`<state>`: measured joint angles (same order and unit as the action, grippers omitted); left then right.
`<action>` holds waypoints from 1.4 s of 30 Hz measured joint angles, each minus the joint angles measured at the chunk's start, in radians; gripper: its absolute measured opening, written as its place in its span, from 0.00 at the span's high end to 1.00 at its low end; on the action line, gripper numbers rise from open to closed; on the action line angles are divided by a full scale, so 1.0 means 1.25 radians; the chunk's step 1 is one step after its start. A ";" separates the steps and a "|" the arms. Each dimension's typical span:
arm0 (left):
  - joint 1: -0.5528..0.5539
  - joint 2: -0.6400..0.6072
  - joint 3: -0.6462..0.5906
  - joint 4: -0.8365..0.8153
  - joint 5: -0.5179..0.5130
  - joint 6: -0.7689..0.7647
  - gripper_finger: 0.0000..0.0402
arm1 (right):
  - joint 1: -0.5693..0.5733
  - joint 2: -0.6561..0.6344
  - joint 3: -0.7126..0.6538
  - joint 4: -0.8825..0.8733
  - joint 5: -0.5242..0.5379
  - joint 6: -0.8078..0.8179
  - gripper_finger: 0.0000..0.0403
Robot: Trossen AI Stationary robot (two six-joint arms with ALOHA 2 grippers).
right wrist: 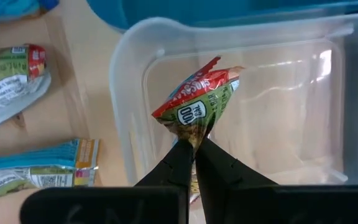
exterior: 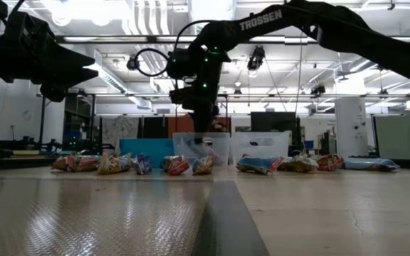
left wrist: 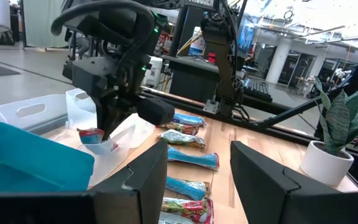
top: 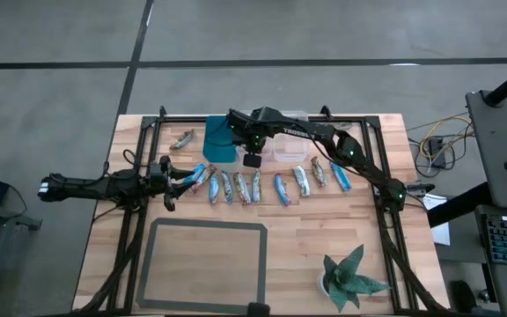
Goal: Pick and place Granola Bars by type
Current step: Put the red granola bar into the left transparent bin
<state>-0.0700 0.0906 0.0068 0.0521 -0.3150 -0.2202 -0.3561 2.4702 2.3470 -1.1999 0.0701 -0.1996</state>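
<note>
My right gripper (right wrist: 191, 144) is shut on a red-and-green granola bar (right wrist: 201, 99) and points down over a clear bin (right wrist: 129, 74), which stands beside a teal bin (top: 220, 141) at the far middle of the table. A row of several granola bars (top: 240, 187), blue, greenish-silver and reddish, lies flat across the table's middle. One more bar (top: 181, 138) lies left of the teal bin. My left gripper (left wrist: 194, 168) waits level and open at the row's left end, with nothing between its fingers. My right gripper pinches the bar's crimped wrapper end (right wrist: 188, 132) between its two fingertips. The fingers come from above and point steeply down. The bar hangs below them inside the clear bin's rim; whether its lower end touches the bin's floor I cannot tell.
A second clear bin (top: 296, 141) stands right of the first. A dark-framed mat (top: 207, 264) lies at the near left and a potted plant (top: 350, 277) at the near right. Black frame rails (top: 139, 150) run along the table's sides.
</note>
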 joint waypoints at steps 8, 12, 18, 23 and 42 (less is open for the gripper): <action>0.000 0.000 0.000 0.000 0.000 0.000 0.61 | 0.000 0.000 0.000 -0.001 -0.054 -0.007 0.83; 0.000 0.000 0.000 0.000 0.000 0.000 0.61 | 0.000 -0.001 0.000 -0.006 -0.044 -0.007 0.73; 0.000 0.000 0.000 0.000 0.000 0.000 0.61 | 0.000 -0.025 0.000 -0.035 -0.015 -0.020 0.63; 0.000 0.000 0.000 0.000 0.000 0.000 0.61 | 0.004 -0.080 0.000 -0.048 -0.012 0.006 0.60; 0.000 0.000 0.000 0.000 0.000 0.000 0.61 | 0.036 -0.264 0.000 -0.274 0.218 0.527 0.55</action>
<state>-0.0699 0.0906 0.0071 0.0521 -0.3150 -0.2202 -0.3111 2.1399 2.3470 -1.5427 0.3425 0.4587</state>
